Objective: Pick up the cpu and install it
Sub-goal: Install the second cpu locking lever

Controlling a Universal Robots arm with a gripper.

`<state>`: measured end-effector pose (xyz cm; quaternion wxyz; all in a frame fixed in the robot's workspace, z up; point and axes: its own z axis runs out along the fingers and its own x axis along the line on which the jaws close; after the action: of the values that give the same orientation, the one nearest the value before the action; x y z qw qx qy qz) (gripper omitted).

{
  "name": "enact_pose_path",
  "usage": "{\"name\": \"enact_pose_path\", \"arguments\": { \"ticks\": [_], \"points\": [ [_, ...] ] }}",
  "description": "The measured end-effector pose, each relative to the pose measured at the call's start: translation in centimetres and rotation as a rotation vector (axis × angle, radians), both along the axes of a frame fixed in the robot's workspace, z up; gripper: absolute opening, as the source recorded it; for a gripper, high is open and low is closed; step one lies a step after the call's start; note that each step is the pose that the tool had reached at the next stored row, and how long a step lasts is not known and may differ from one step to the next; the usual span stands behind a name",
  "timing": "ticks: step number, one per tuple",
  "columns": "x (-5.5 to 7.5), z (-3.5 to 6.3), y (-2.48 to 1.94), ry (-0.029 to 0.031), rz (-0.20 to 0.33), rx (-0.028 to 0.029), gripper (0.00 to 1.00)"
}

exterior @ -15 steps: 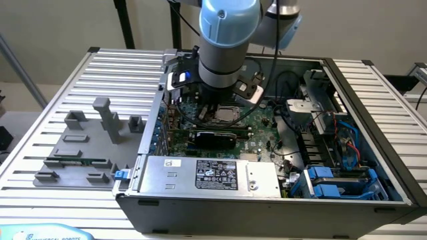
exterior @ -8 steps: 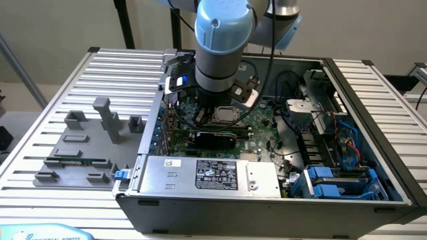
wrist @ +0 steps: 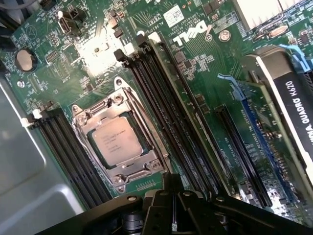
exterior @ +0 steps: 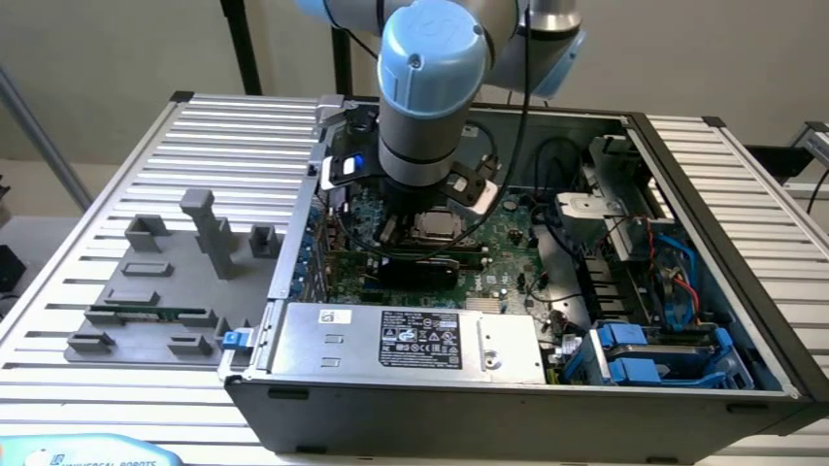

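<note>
Silver-grey on top and square, the flat cpu chip (wrist: 116, 142) sits seated in the metal-framed socket (wrist: 120, 139) of the green motherboard (wrist: 205, 73), apart from and beneath the robot arm's black gripper (wrist: 173, 218), whose fingers are closed on nothing. In the exterior view the chip (exterior: 438, 225) lies just below the pale blue and grey arm (exterior: 421, 87) hanging over the open computer case (exterior: 725, 291). Faint print marks the chip's metal lid, and a thin darker border shows round it inside the frame. Black memory slots (wrist: 161, 112) run along both sides of the socket. The dark grey case rests on a ribbed white slatted table (exterior: 78, 320). On the exterior view's left, grey plastic fixture blocks (exterior: 208, 228) stand on the table, with a long green memory stick (exterior: 147, 315) lying among them. A plain beige wall (exterior: 116, 49) rises behind.
</note>
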<state>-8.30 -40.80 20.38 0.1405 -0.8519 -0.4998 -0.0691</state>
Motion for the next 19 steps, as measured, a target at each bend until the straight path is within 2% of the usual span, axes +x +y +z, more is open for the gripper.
{"name": "enact_pose_path", "arguments": {
  "ticks": [8,12,16,19],
  "points": [
    [-0.1,-0.80,0.76,-0.0002,0.005,0.0000,0.11],
    [-0.1,-0.96,0.96,-0.0006,0.008,0.0005,0.11],
    [-0.1,-0.87,1.02,0.0000,0.010,-0.0014,0.11],
    [-0.1,0.05,1.04,-0.0002,0.011,-0.0012,0.11]
  ]
}}
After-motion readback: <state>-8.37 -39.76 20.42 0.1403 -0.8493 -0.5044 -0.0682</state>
